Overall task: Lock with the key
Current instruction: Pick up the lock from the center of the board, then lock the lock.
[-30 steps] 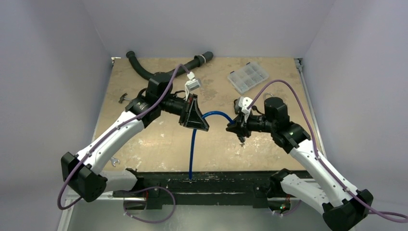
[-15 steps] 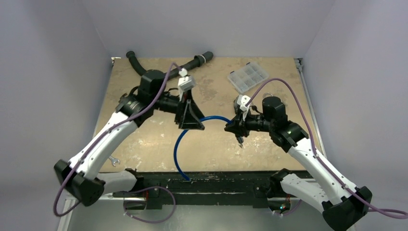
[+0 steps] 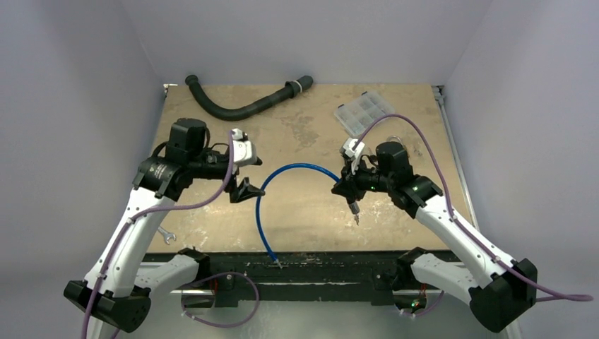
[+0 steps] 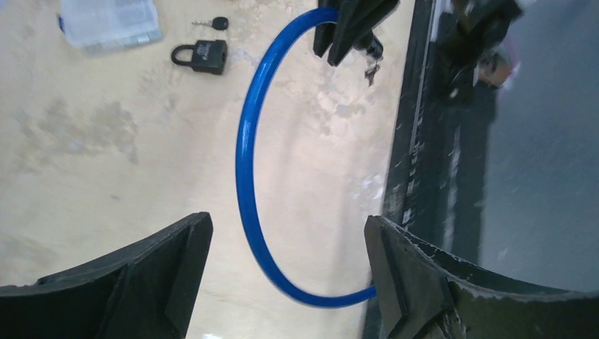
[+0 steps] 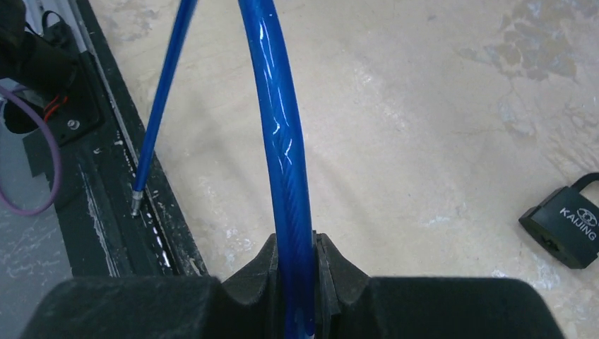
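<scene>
A: Grippers?
B: Left gripper (image 4: 288,244) spread, holding nothing; right gripper (image 5: 295,254) clenched on blue cable (image 4: 244,141), mid-worktop
A: Padlock (image 4: 201,55), key (image 4: 215,23)?
B: Lying toward far right corner, key near padlock

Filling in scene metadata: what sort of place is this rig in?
Probably a lab robot test cell: plain pale walls box in a scuffed tabletop holding loose props, a black hose and a clear parts box.

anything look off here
The cable, pinched in the right fingers, arches off the table with its bare tip loose on the black front rail. The padlock and key lie apart, untouched by either arm.
</scene>
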`<act>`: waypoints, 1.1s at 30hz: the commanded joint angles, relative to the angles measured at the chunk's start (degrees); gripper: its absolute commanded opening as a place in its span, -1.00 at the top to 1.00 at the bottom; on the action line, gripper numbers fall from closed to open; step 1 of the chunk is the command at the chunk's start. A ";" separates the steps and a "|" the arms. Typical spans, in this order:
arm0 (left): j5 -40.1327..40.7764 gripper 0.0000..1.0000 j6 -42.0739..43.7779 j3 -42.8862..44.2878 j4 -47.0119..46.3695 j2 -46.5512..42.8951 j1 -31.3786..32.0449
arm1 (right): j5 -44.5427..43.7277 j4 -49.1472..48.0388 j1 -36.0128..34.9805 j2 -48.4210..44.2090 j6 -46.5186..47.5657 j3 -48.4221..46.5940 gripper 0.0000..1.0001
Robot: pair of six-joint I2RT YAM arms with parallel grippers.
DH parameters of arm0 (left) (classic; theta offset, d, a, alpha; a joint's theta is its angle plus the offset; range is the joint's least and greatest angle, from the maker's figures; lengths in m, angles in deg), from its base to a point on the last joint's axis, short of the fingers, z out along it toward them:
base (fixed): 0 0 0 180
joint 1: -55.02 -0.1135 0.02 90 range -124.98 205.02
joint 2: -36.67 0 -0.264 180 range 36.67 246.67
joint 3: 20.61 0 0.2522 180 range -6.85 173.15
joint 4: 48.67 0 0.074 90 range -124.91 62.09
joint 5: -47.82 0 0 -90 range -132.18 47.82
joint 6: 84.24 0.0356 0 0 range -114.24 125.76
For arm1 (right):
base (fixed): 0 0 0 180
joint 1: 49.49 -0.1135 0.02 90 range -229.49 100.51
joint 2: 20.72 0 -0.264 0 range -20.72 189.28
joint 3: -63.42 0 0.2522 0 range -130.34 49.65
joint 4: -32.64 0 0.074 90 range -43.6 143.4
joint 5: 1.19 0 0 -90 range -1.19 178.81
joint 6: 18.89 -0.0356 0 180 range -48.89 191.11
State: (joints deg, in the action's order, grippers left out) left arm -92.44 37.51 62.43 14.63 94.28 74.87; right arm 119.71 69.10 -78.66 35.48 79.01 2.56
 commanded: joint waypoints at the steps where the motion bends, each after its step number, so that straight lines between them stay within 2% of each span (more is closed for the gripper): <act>1: 1.37 -0.51 36.85 3.76 23.25 3.80 6.81 | -0.48 -2.75 0.34 0.34 -1.29 -1.34 1.00; 3: 7.59 -0.32 41.05 0.49 24.17 4.51 13.46 | -0.19 -2.77 0.47 0.47 -0.90 -1.49 1.00; 5: 12.27 -0.21 41.22 -3.22 20.63 4.66 18.65 | 0.22 -2.54 0.48 0.34 -0.87 -1.72 1.00; 9: 19.53 -0.12 42.44 -7.75 15.83 6.64 27.37 | 0.83 -2.05 0.43 -0.57 -0.61 -1.78 1.00; 13: 24.21 -0.05 46.52 -14.92 10.54 6.46 33.18 | 2.04 -1.52 0.43 -1.63 0.14 -1.52 1.00; 21: 30.56 -0.04 53.29 -22.61 6.66 10.43 34.88 | 2.20 0.24 0.44 -3.19 1.05 -1.77 1.00; 30: 31.94 -0.03 55.24 -25.55 -0.07 14.57 34.87 | 3.44 1.23 0.43 -3.29 1.46 -1.79 1.00; 33: 32.09 0.06 56.94 -27.21 -1.68 15.30 34.81 | 3.60 1.25 0.44 -3.37 1.50 -1.65 1.00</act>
State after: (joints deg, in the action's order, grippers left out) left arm -60.48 90.14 37.16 16.29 108.88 109.47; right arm 120.86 71.83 -78.31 33.54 79.73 2.56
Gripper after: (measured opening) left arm 0.495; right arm 0.195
